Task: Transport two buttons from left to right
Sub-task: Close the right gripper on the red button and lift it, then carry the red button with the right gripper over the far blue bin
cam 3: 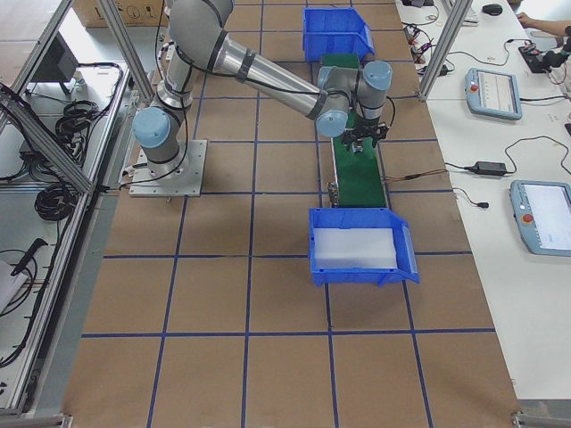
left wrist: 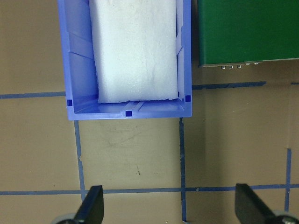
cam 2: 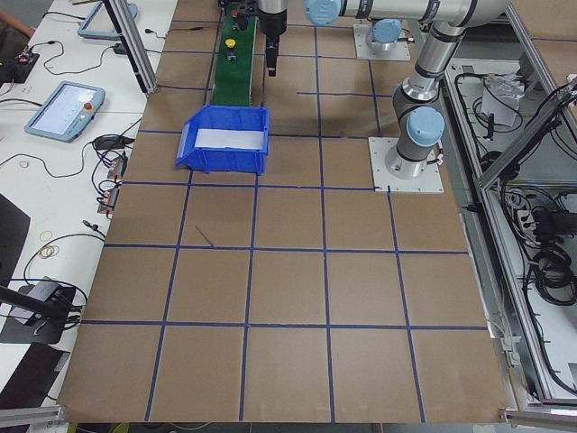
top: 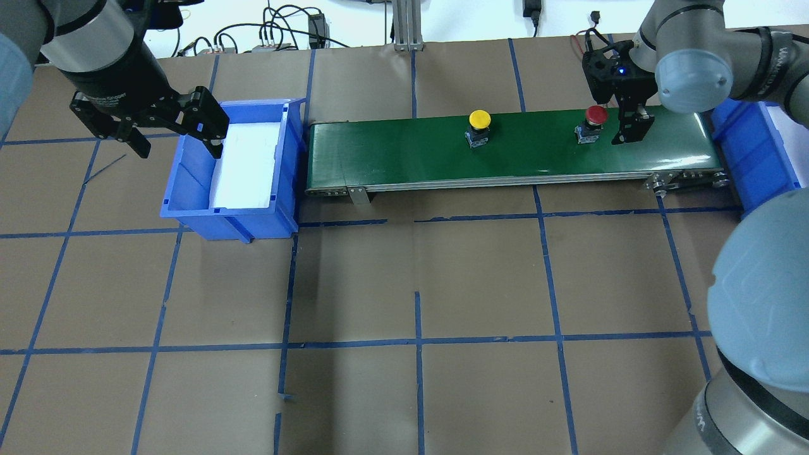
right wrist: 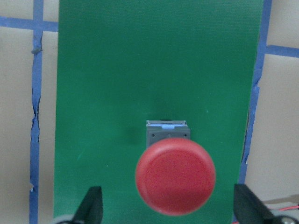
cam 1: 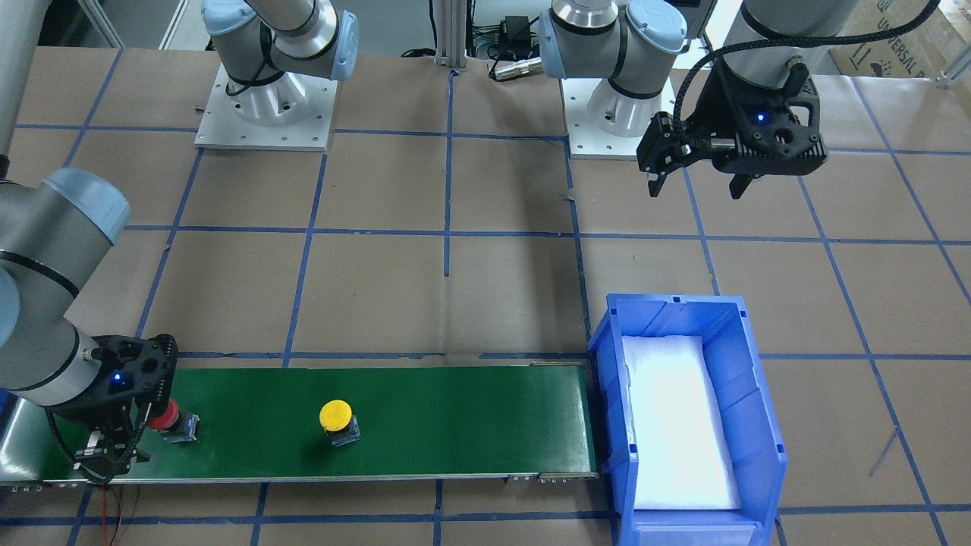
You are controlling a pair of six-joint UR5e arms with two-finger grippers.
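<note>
Red button: the red button point(right wrist: 175, 176) stands upright on the green conveyor belt point(top: 411, 151), near the end on the robot's right.
Right gripper: the right gripper point(top: 631, 129) points down over that end of the belt, its jaws spread wide and holding nothing.
Red button to right gripper: in the wrist view the red cap lies between the two fingers point(right wrist: 93, 205), with green belt showing on both sides, so neither finger touches it. In the overhead view the button sits just beside the gripper, on the side toward the yellow button. How high the fingertips hang above the belt cannot be told.
Yellow button: the yellow button point(top: 479, 119) stands upright near the middle of the belt, well apart from the red one and from both grippers.
Left gripper: the left gripper point(top: 174, 142) hovers over the near wall of the blue bin point(top: 189, 189) at the belt's left end, its jaws wide and empty.
Blue bin: a white foam pad point(top: 246, 164) lies inside it.
Second blue bin: the second blue bin point(top: 752, 151) sits at the belt's right end, partly hidden by the right arm.
</note>
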